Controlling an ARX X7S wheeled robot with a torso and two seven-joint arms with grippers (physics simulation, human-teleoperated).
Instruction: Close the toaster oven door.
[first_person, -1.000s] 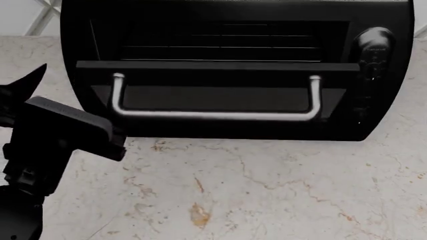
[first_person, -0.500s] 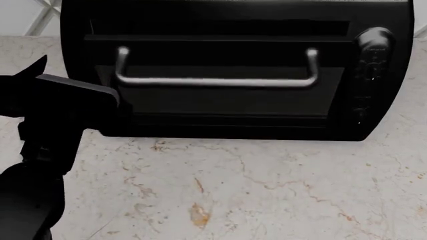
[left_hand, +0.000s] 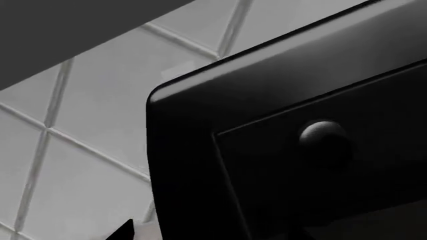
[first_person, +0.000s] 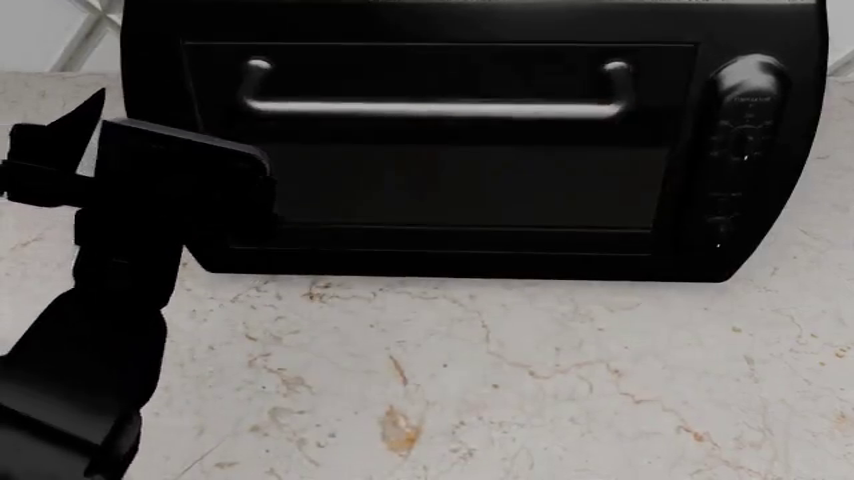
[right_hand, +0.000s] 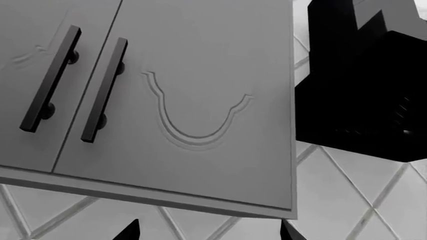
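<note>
The toaster oven (first_person: 767, 200) is a large glossy black box at the back of the counter, with a column of knobs (first_person: 747, 85) on its right. The door (first_person: 454, 190) stands upright, flat against the oven front, with its bar handle (first_person: 434, 106) near the top. My left gripper (first_person: 60, 140) is open and empty, by the oven's left side, with its wrist in front of the door's lower left corner. The left wrist view shows the oven's corner (left_hand: 200, 105), a handle post (left_hand: 323, 136) and one fingertip (left_hand: 123, 231). My right gripper (right_hand: 208, 232) is open and empty, away from the oven.
The oven stands on a beige marble counter (first_person: 534, 380) with a white tiled wall (first_person: 54, 30) behind it. The right wrist view shows grey cabinet doors (right_hand: 200, 100) with black pulls (right_hand: 103, 90) and a black block (right_hand: 360, 90) against the tiles.
The door has swung up from partly open to flat against the oven, its handle rising to the top. My left arm has moved up and toward the oven.
</note>
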